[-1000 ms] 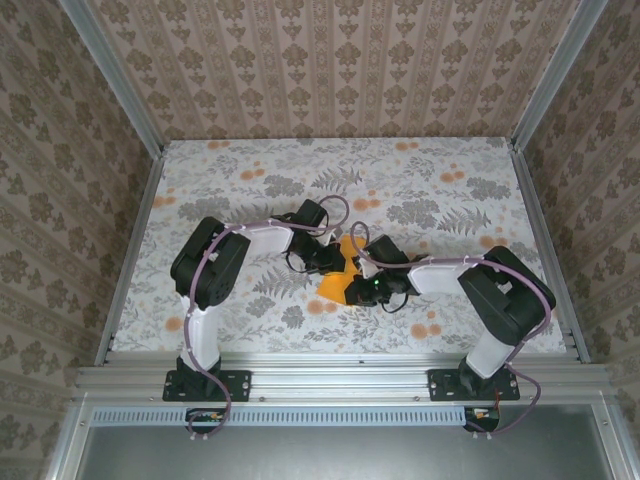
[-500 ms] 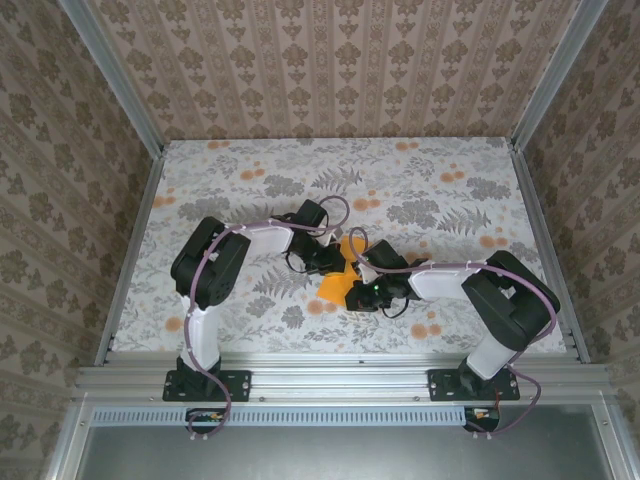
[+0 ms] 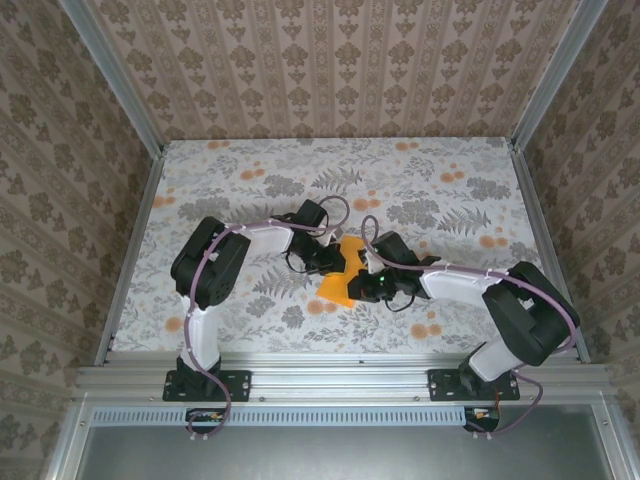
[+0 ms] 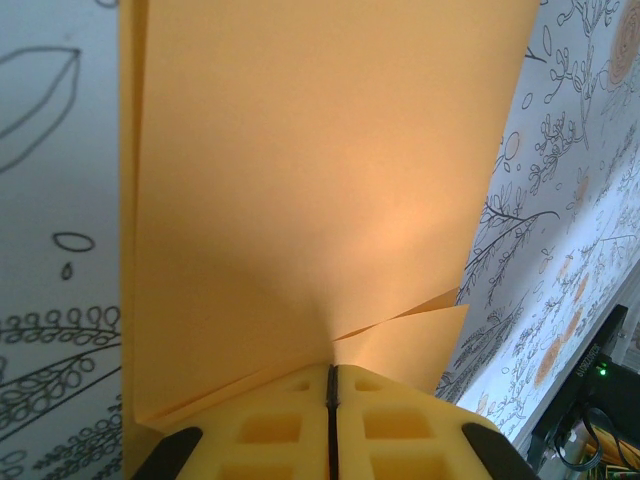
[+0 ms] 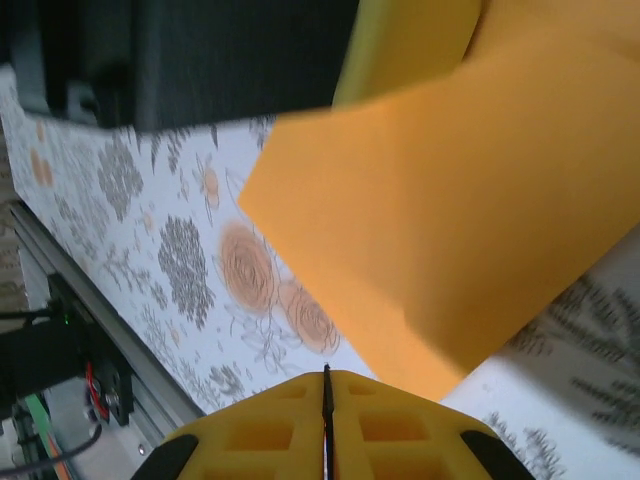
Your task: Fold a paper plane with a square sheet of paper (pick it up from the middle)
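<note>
sheet of orange paper [image 3: 337,288] lies partly folded near the middle of the counter [image 3: 450,190], between my two arms. the left end effector [image 4: 331,372] is clenched on it. in the left wrist view the paper runs straight into the seam of the pads, a crease fans up from there, and a second flap pokes out to the right. the right end effector [image 5: 325,375] is nearly closed, but i can't tell that it has any paper. in its own view the sheet's lower edge passes just above the pad tips.

my worry is that single pinch. if the right side pushes or drags while only the left holds, i judge the sheet could pivot, buckle off its crease or tear at the pinch. a nearly closed tip could also skid over the flap rather than flatten it.

the top view gives me how both arms converge on the sheet, but the wrists cover the pad lines. the wrist views give me those contacts up close.
</note>
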Controlling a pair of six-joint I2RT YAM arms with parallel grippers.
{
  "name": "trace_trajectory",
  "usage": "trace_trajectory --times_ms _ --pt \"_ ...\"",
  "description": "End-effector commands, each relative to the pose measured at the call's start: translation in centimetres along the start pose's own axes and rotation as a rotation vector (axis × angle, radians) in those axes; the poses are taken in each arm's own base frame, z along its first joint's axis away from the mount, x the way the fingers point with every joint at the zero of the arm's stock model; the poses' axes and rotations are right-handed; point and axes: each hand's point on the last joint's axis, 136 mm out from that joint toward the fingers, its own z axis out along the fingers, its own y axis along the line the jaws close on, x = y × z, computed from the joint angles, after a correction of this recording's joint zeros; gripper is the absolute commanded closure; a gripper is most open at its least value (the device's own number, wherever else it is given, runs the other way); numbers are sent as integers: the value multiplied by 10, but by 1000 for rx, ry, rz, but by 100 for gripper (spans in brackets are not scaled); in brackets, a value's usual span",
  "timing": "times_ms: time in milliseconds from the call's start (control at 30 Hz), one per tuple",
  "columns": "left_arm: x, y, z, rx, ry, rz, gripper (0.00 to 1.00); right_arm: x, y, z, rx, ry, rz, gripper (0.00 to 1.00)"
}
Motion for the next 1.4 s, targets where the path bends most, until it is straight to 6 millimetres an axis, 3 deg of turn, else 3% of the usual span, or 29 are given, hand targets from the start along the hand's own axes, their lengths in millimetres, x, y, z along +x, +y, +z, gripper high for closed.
trace_trajectory --times_ms 0,167,533,833,1033,1167,1367 --pt "25 36 12 -105 77 -63 91 -20 6 8 -13 -37 15 88" --pt "25 35 10 -101 74 -58 91 -20 -6 21 17 -15 23 88" --pt "24 35 10 -98 74 -56 91 24 -41 27 115 89 34 88" --pt "23 35 10 -97 73 -57 91 45 -41 17 148 124 16 88" --pt "21 31 8 -88 69 -53 91 33 -21 0 131 86 -21 88" --pt "19 27 7 -80 66 -48 91 4 -10 -11 70 -6 16 82" --pt "21 25 5 -79 63 -44 91 -39 -27 -25 78 -137 126 70"
